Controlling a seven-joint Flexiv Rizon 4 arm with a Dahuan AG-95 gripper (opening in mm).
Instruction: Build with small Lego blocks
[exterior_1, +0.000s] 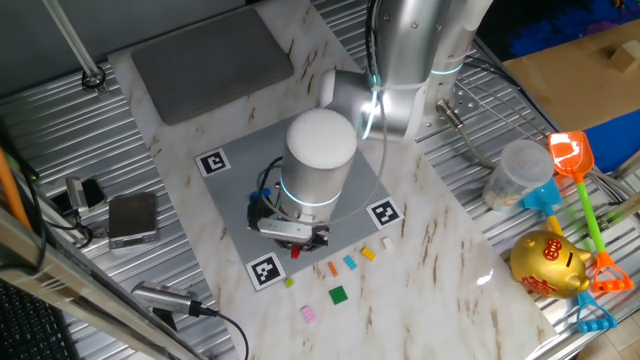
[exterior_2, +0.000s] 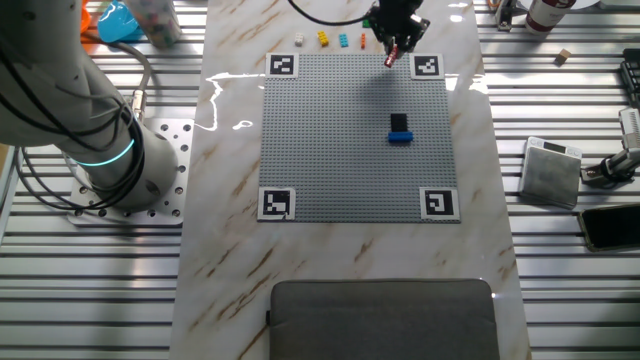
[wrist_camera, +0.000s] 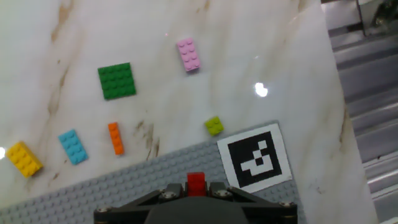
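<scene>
My gripper (wrist_camera: 196, 190) pinches a red Lego brick (wrist_camera: 196, 182) over the grey baseplate's (exterior_2: 340, 140) edge, beside a black-and-white corner marker (wrist_camera: 256, 155).

No readable writing shows on anything near me; the marker carries only a block pattern. On the marble table (wrist_camera: 249, 56) past the edge lie loose bricks, well apart: pink (wrist_camera: 188, 54), green plate (wrist_camera: 116, 81), lime (wrist_camera: 214, 126), orange (wrist_camera: 115, 138), light blue (wrist_camera: 73, 147), yellow (wrist_camera: 24, 158). A blue-on-black stack (exterior_2: 400, 130) stands mid-baseplate with open studs all around.
</scene>
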